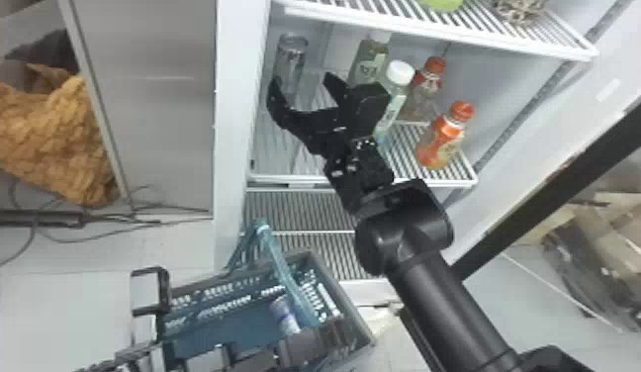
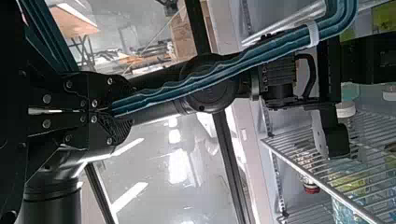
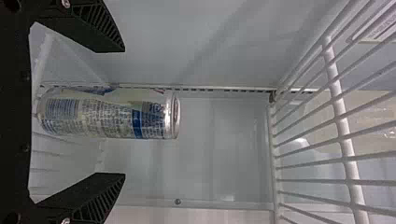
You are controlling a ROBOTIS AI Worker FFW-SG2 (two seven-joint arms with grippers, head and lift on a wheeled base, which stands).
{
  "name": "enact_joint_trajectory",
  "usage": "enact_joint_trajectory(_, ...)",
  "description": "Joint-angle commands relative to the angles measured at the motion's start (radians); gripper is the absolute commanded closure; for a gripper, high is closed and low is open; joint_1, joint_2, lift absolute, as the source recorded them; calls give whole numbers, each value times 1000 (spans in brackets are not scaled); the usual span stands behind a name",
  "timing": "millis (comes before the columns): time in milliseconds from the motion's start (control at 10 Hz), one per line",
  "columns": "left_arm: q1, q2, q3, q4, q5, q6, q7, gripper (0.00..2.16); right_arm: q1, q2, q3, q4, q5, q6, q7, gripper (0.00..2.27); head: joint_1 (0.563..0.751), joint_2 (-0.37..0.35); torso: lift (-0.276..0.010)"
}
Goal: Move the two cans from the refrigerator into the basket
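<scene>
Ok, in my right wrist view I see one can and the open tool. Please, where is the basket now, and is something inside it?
Observer: The basket is low, in front of the refrigerator, and one can lies inside it.
Operator: Thank you. And what does the left tool do?
Observer: It is shut on the blue-green handle of the basket.
Operator: Understood. Does something stand near my can, outside of my view?
Observer: Yes, bottles stand to its right, on the same side as the right arm.
</scene>
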Motion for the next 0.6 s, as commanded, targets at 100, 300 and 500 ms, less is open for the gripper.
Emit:
enact_joint_trajectory(100, -3, -3, -3, 1, -2, -2, 2, 1204, -36, -3, 35, 35, 2, 0, -16, 44, 695, -278, -276)
enact_joint_trajectory(300, -5, -4, -5, 4, -4, -5, 2, 1204, -68, -6, 67, 72, 4, 0, -29, 45, 695, -270, -276)
enact_joint_trajectory(500, -12, -4, -9, 6, -2, -5, 2, 1204, -104, -8, 99, 101, 6, 0, -48, 45, 695, -263, -276)
